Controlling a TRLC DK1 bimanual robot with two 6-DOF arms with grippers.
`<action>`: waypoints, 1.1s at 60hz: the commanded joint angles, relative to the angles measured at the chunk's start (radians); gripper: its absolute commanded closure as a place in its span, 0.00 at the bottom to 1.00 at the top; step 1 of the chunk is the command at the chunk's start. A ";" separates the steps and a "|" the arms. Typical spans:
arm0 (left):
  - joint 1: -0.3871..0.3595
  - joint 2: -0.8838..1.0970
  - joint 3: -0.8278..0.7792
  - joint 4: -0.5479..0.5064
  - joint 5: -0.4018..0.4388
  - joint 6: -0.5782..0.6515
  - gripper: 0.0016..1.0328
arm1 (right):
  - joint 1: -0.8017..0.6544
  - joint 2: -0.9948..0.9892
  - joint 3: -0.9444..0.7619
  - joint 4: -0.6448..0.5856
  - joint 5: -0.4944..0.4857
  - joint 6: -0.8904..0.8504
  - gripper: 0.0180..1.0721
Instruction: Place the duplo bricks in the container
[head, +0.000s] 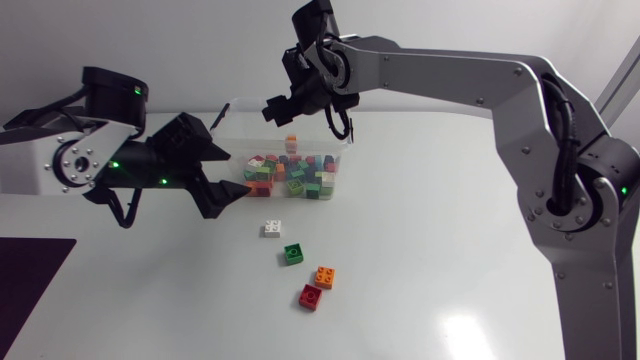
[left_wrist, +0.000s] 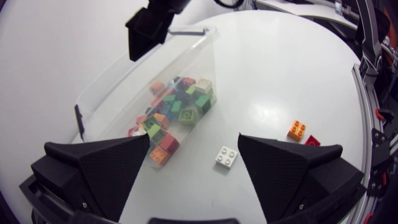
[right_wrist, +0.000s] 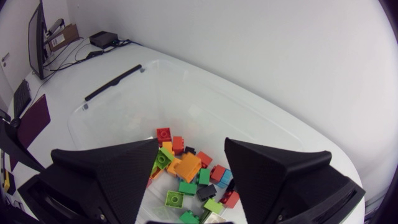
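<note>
- Four loose bricks lie on the table (head: 420, 200) in the head view, on the near side of the container (head: 255, 135). They are a white brick (head: 272, 228), a green brick (head: 293, 254), an orange brick (head: 325, 276) and a red brick (head: 311, 297), running in a loose line toward the near right.
- The clear container holds a pile of bricks (head: 290, 175) in many colours, gathered at its near right end. A lone brick (head: 291, 143) shows closer to the far wall, and I cannot tell whether it rests on anything.
- The left gripper (head: 232, 175) is at the container's left side with its fingers spread apart. The right gripper (head: 288, 104) hangs over the container's far rim.
- In the left wrist view the left gripper (left_wrist: 196, 174) is wide open. The white brick (left_wrist: 226, 157) lies on the table between its fingers, touching neither.
- The orange brick (left_wrist: 296, 129) and the red brick (left_wrist: 313, 141) lie just beyond the right finger. The container (left_wrist: 118, 87) stretches away ahead of the left finger, with the pile of bricks (left_wrist: 177, 109) at its near end. The right gripper (left_wrist: 149, 28) is above its far end.
- In the right wrist view the right gripper (right_wrist: 189, 180) is also wide open, above the container (right_wrist: 205, 112). The pile of bricks (right_wrist: 189, 171) lies below, between its fingers.
</note>
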 joint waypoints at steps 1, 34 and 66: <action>-0.006 0.092 -0.023 -0.012 0.016 0.111 0.05 | -0.009 -0.031 0.006 -0.022 0.010 -0.012 0.05; -0.014 0.421 0.095 0.008 0.066 0.347 0.05 | -0.003 -0.540 -0.660 0.030 -0.093 -0.105 0.05; -0.054 0.612 0.285 -0.175 0.128 0.462 0.20 | 0.097 -0.525 -0.956 0.059 -0.246 -0.285 0.05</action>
